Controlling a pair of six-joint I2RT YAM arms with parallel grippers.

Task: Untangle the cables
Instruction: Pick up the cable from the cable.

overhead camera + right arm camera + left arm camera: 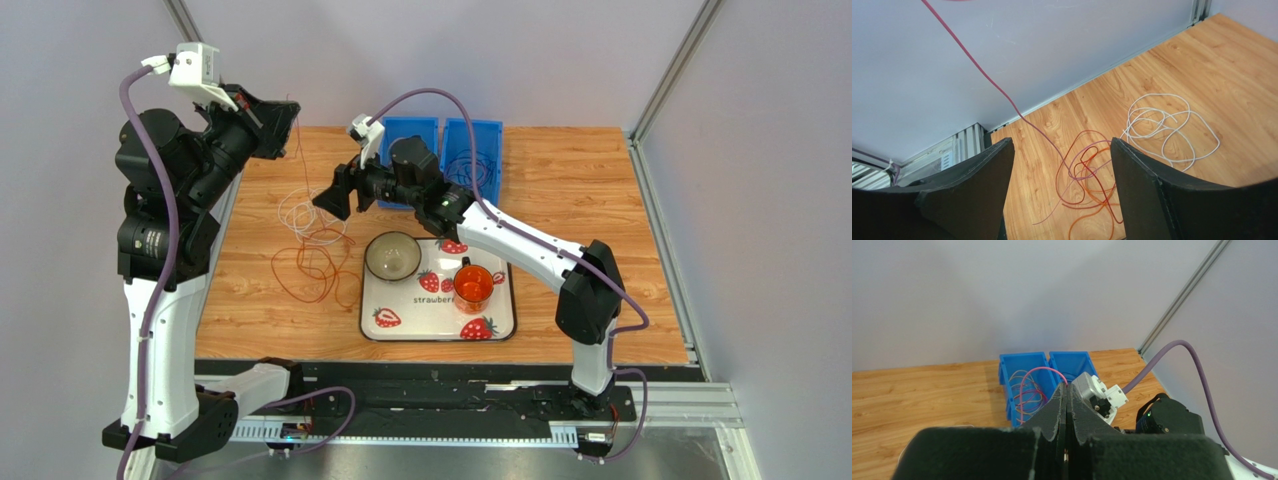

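Thin red, orange and white cables (1087, 175) lie looped on the wooden counter (1212, 65) — light, floppy. Our left tool (1067, 395) pinches one red strand (977, 65) aloft; right tool (1061, 145) gapes wide — we'd grab a loose outer loop.

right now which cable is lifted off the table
The red cable: it runs straight up from the table to the shut left gripper. The white cable and the orange cable lie in loose loops on the wood.

Cables (1087, 175) lie on table (1242, 75), just ahead of right gripper's (1061, 150) jaws. One strand (982, 75) runs up to left gripper (1067, 390), apparently between its jaws. Bins (1022, 375) sit beyond those jaws.
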